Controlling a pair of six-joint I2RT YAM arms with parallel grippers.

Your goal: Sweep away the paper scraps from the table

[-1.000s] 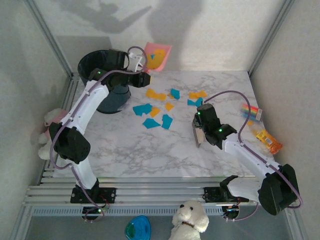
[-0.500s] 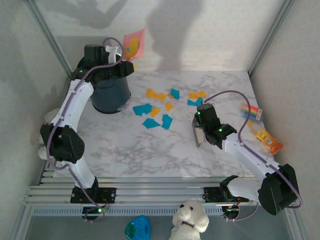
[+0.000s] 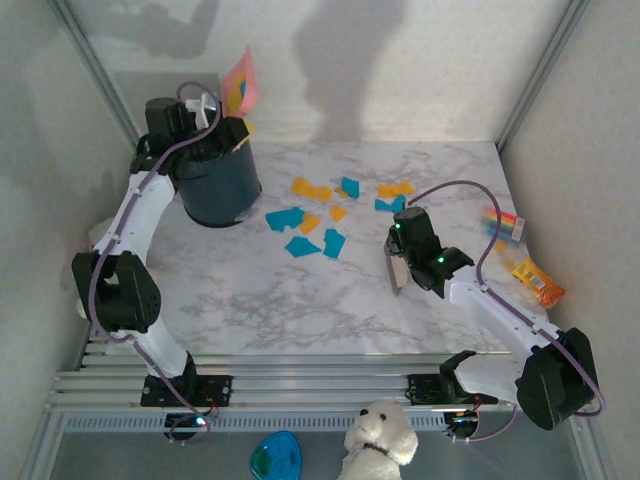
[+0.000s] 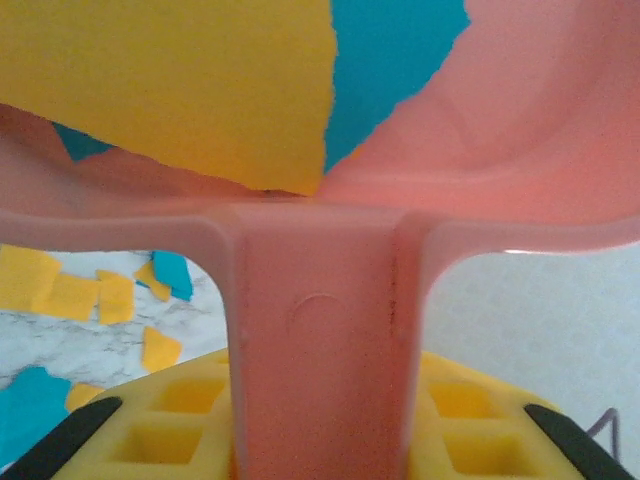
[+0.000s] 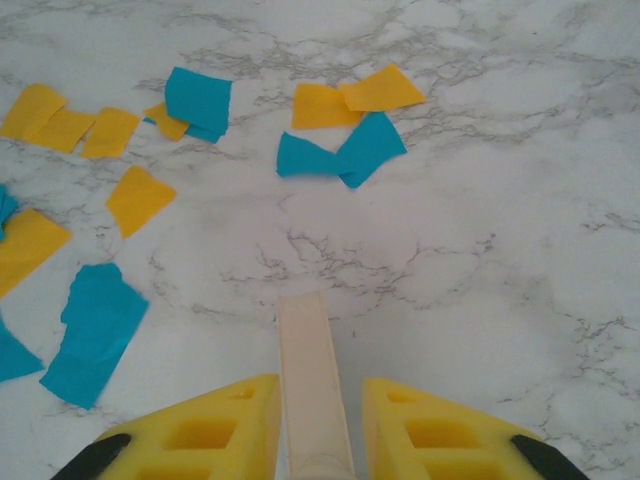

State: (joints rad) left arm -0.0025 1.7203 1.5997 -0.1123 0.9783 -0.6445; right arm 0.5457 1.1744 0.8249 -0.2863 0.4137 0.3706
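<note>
The left hand (image 3: 222,128) has swung left since a second ago. It has carried the pink dustpan (image 3: 240,82) from beside the dark bin (image 3: 215,185) to above its far rim, now tipped steeply on edge. This hand is clamped on the dustpan's handle, with yellow and teal scraps inside the pan. The right hand (image 3: 400,262) has not moved and is closed tight on a cream handle (image 5: 310,370). The loose paper scraps (image 3: 285,218) lie mid-tabletop (image 3: 300,300), right of the bin and left and far of the right hand, clear of the handle's tip.
</note>
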